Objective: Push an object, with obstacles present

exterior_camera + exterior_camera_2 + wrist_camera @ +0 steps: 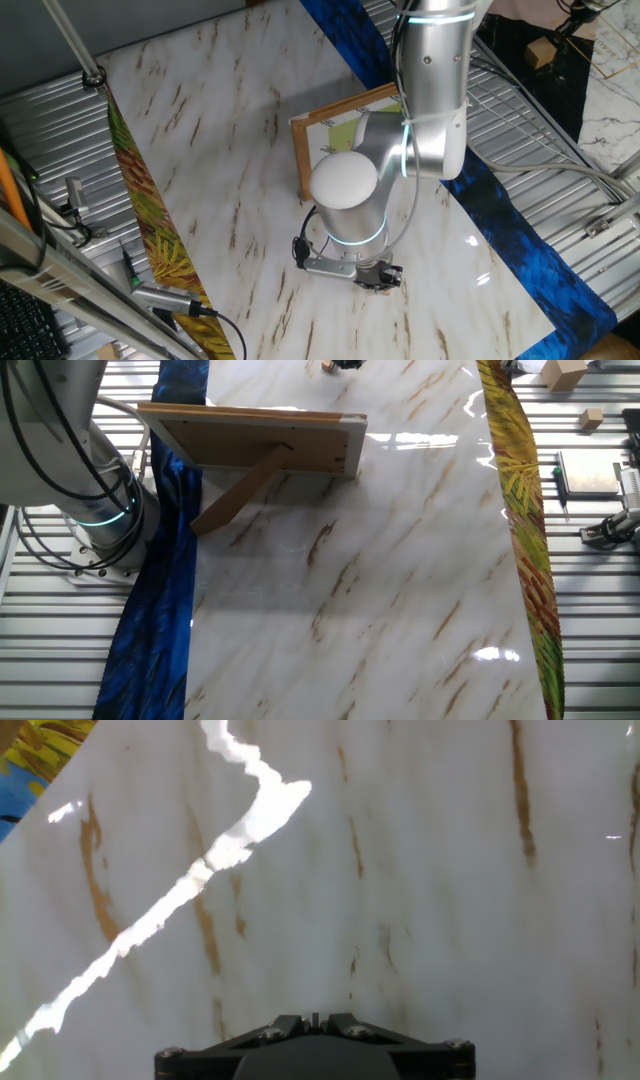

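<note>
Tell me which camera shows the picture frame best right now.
The other fixed view: the picture frame shows whole, from behind, propped on its stand. In one fixed view the arm hides much of its front. The hand view shows mostly marble.

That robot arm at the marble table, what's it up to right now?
The arm has its gripper down low over the marble table, near the edge facing one fixed camera. It holds nothing that can be seen. A picture frame stands on its prop leg behind the arm. A small light-brown nub sits beside the gripper at the top edge of the other fixed view. The hand view shows mostly bare marble.
</note>
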{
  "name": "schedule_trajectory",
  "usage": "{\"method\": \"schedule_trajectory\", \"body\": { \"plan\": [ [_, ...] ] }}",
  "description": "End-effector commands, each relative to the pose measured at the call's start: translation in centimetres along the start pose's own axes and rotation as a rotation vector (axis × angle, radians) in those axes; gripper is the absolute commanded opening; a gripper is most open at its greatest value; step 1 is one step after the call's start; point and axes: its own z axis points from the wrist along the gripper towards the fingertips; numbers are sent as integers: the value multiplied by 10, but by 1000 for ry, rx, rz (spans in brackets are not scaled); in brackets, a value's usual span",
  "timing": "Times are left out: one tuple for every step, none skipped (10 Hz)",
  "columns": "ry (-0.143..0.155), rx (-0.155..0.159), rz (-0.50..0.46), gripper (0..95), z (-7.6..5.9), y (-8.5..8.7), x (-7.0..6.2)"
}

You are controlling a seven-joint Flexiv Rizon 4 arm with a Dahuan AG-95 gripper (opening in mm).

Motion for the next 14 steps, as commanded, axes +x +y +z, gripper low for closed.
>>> {"method": "schedule_trajectory", "body": {
  "plan": [
    [6, 0, -14, 0, -5, -5, 2],
    [10, -1, -26, 0, -10, -11, 4],
    [15, 0, -36, 0, -16, -18, 7],
    [15, 2, -46, 0, -23, -29, 9],
    [15, 2, -56, 0, -27, -38, 10],
    [14, 1, -65, 0, -36, -52, 10],
    [17, 3, -69, 0, -45, -64, 8],
    [18, 4, -70, 0, -48, -69, 7],
    [18, 5, -76, 0, -56, -80, 4],
    [20, 5, -80, 0, -60, -87, 2],
    [20, 5, -90, 0, -65, -95, 0],
    [22, 6, -89, 0, -68, -97, -1],
    [23, 6, -91, 0, -72, -99, -4],
    [22, 6, -84, 0, -72, -99, -4]
  ]
}}
